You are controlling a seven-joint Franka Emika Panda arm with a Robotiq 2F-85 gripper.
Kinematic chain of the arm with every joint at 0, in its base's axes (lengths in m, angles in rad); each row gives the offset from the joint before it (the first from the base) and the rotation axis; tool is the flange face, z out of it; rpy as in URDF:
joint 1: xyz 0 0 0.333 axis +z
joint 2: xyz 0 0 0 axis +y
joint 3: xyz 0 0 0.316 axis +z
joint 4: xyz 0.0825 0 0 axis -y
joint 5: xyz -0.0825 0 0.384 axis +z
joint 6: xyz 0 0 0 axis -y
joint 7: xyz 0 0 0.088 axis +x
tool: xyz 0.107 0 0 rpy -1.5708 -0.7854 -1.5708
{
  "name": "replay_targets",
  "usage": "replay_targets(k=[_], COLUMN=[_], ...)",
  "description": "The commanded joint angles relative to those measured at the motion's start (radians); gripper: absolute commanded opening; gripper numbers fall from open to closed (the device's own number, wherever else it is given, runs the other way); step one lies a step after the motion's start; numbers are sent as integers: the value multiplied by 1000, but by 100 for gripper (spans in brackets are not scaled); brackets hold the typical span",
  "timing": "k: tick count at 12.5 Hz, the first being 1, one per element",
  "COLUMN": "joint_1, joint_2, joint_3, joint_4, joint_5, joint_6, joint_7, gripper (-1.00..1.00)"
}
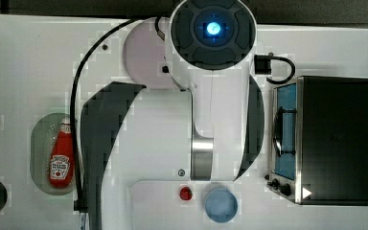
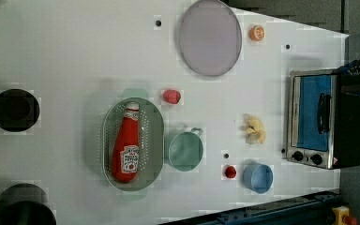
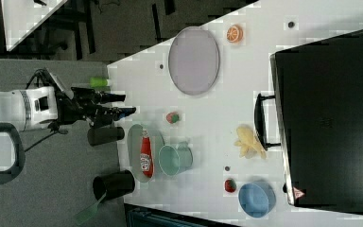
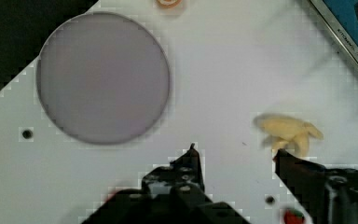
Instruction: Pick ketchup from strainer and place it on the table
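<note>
We are at the approach step. The claw stands open and empty, high over the worktop, with the plate and banana below it. The ketchup lies in the strainer, well apart from the claw. Next, we must travel over the bottle, align across its body, and descend.

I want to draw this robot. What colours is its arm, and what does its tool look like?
The arm is glossy white with dark grey joint covers, a silver band, and a round cap with a glowing blue light. A black cable loops alongside. The tool is black, with two pointed fingers.
</note>
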Motion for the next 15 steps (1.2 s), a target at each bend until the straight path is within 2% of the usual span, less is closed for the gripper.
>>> replay_targets(k=[1,3,6,10,15], joint_1=[-95,-83,-51,-20,7], joint_2=[-113,-107,-83,-37,75], joint_3=[73,102,212,410,639], joint_4=[-5,-5,-5,-5,-30], joint_5=[34,39,40,39,34], joint_6=[-110,-106,-105,-68,-35], joint_7=[13,13,13,19,22], gripper=[59,100,100,100,100])
